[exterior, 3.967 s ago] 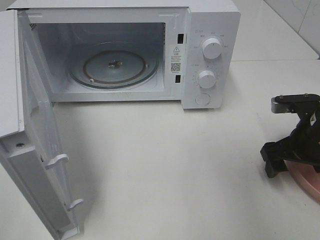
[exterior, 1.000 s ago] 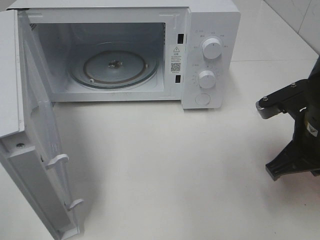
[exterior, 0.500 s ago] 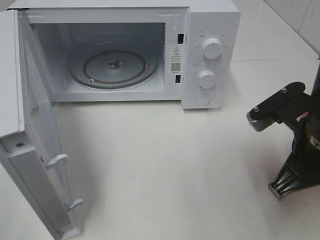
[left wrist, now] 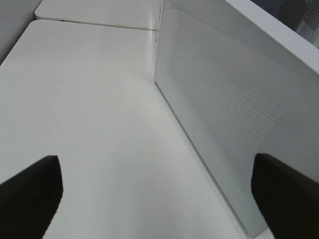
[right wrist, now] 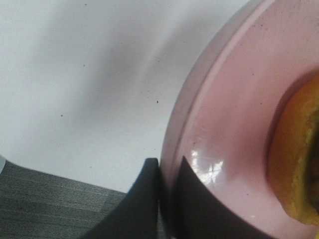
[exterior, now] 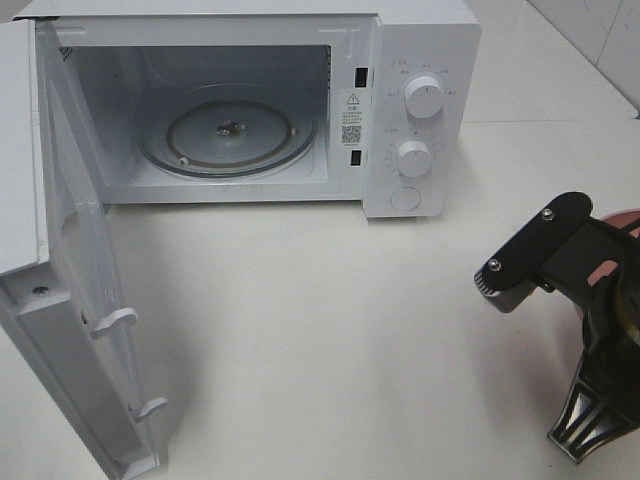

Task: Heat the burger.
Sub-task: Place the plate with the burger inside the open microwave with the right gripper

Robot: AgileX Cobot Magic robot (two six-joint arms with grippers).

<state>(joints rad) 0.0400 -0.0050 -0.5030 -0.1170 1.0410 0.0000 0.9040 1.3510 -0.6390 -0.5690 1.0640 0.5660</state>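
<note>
Clamps right gripper on rim of pink plate, burger atop, at 4 o'clock from open microwave; holds left gripper wide apart beside microwave door.

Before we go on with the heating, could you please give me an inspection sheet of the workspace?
Surface: white table.
Job's things: burger on pink plate, right of the microwave; its door open, glass turntable bare.
Clutter: nothing seen.
Grippers: right gripper shut on the plate's rim; left gripper open, empty, near the door's outer face.
Cables: nothing seen.
Surroundings: tiled wall behind.
</note>
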